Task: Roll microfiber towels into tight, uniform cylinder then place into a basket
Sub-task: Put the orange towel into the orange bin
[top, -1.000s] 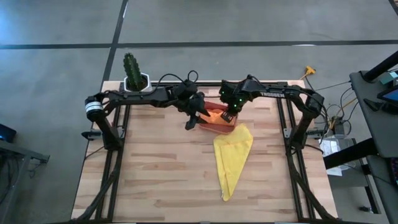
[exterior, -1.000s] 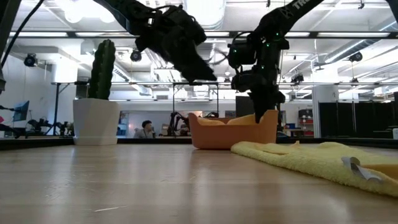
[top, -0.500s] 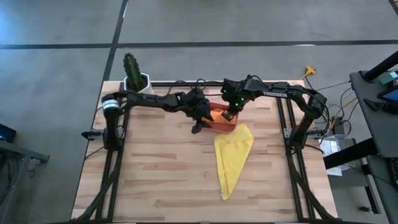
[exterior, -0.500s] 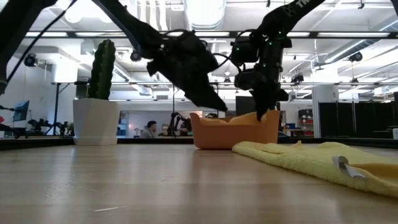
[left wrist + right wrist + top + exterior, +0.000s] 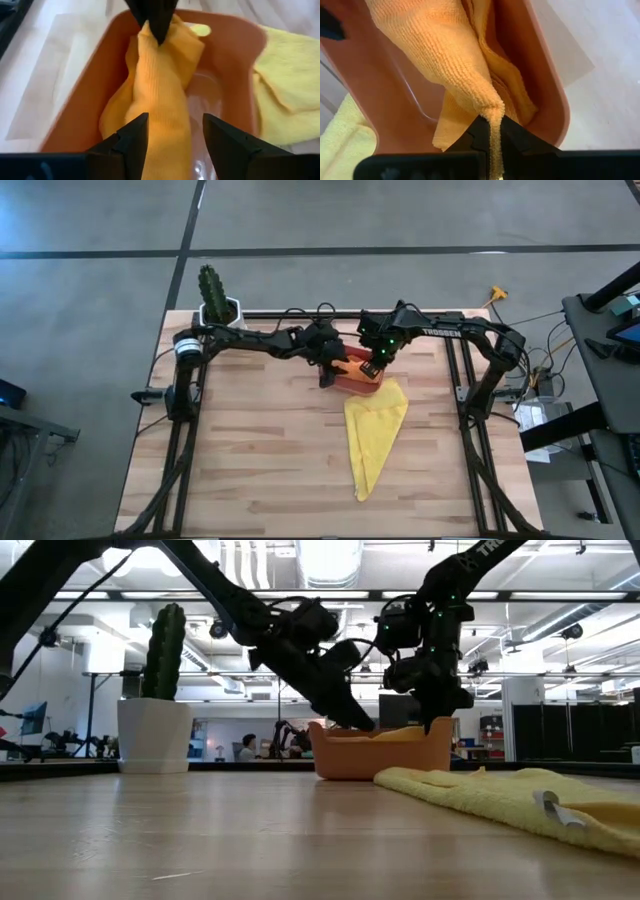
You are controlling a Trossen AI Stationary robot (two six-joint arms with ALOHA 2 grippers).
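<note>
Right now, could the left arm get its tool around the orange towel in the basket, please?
Probably yes: the left tool hangs open just above the orange towel in the basket, nothing between them; the right tool pinches the towel's far end.

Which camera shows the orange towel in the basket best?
Left wrist view: the orange microfiber towel lies in the salmon-red plastic basket. Right wrist view shows its pinched end, high view a speck, low view just a sliver.

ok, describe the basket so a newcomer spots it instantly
Look at the far edge of the wooden table, near the middle, where both arms meet. The basket is the shallow salmon-red bin there holding the orange towel; the yellow towel lies flat just in front.
</note>
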